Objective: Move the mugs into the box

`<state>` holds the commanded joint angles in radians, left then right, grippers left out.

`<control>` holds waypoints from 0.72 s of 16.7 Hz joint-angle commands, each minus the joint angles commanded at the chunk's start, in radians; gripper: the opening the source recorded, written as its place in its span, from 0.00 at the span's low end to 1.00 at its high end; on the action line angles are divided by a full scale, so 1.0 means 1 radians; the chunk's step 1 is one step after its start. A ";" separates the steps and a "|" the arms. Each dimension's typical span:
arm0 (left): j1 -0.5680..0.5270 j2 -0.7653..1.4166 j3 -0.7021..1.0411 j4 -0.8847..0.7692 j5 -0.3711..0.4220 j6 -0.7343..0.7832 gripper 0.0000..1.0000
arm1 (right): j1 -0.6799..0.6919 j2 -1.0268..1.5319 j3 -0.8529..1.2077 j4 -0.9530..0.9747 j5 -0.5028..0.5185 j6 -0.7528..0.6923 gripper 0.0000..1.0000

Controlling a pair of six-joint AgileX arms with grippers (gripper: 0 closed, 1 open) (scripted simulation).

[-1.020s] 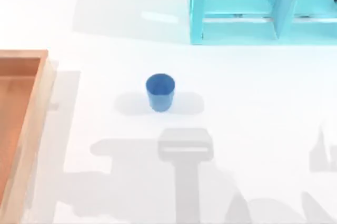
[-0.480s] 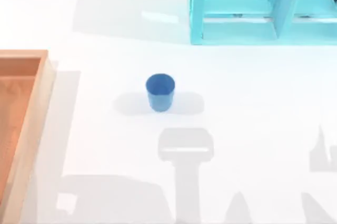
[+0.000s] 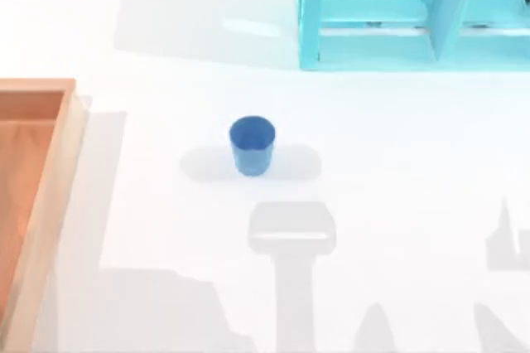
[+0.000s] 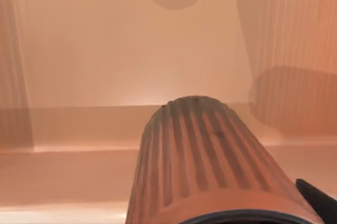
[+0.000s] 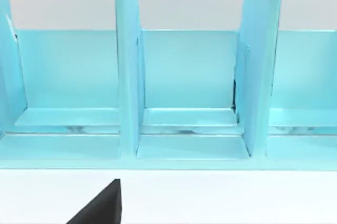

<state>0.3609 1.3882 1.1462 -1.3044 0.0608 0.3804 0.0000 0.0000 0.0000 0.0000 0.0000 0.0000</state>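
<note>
**Left wrist view: ribbed cup over the box**

Left gripper [image 4: 231, 219] grips the ribbed brown mug [image 4: 205, 155], box floor [image 4: 105, 50] beyond it (contact unclear). Early release could topple it. Blue mug [image 3: 251, 145] waits mid-table, right of the box rim [image 3: 58, 171]. Right gripper [image 5: 100, 208] faces turquoise shelf [image 5: 184, 92]; fingers indeterminate.

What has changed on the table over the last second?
Hardly anything: the arm shadow near the top view's lower left edge shifted and changed outline. The blue mug stayed upright mid-table, outside the box, and the turquoise shelf did not move. The left wrist view now shows the ribbed brown mug close up over the box's orange-brown floor.
</note>
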 joint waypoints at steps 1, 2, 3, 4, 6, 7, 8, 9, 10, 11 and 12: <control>0.003 0.000 -0.017 0.019 0.000 0.001 0.00 | 0.000 0.000 0.000 0.000 0.000 0.000 1.00; 0.005 0.001 -0.042 0.047 0.000 0.003 0.00 | 0.000 0.000 0.000 0.000 0.000 0.000 1.00; 0.008 0.002 -0.075 0.082 0.001 0.004 0.00 | 0.000 0.000 0.000 0.000 0.000 0.000 1.00; 0.010 0.003 -0.103 0.110 0.001 0.006 0.00 | 0.000 0.000 0.000 0.000 0.000 0.000 1.00; 0.014 0.009 -0.129 0.136 0.003 0.011 0.00 | 0.000 0.000 0.000 0.000 0.000 0.000 1.00; 0.014 0.009 -0.129 0.136 0.003 0.011 0.00 | 0.000 0.000 0.000 0.000 0.000 0.000 1.00; 0.014 0.009 -0.129 0.136 0.003 0.011 0.00 | 0.000 0.000 0.000 0.000 0.000 0.000 1.00; 0.014 0.009 -0.129 0.136 0.003 0.011 0.00 | 0.000 0.000 0.000 0.000 0.000 0.000 1.00; 0.014 0.009 -0.129 0.136 0.003 0.011 0.08 | 0.000 0.000 0.000 0.000 0.000 0.000 1.00; 0.014 0.009 -0.129 0.136 0.003 0.011 0.15 | 0.000 0.000 0.000 0.000 0.000 0.000 1.00; 0.014 0.009 -0.129 0.136 0.003 0.011 0.23 | 0.000 0.000 0.000 0.000 0.000 0.000 1.00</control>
<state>0.3750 1.3969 1.0168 -1.1686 0.0635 0.3919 0.0000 0.0000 0.0000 0.0000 0.0000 0.0000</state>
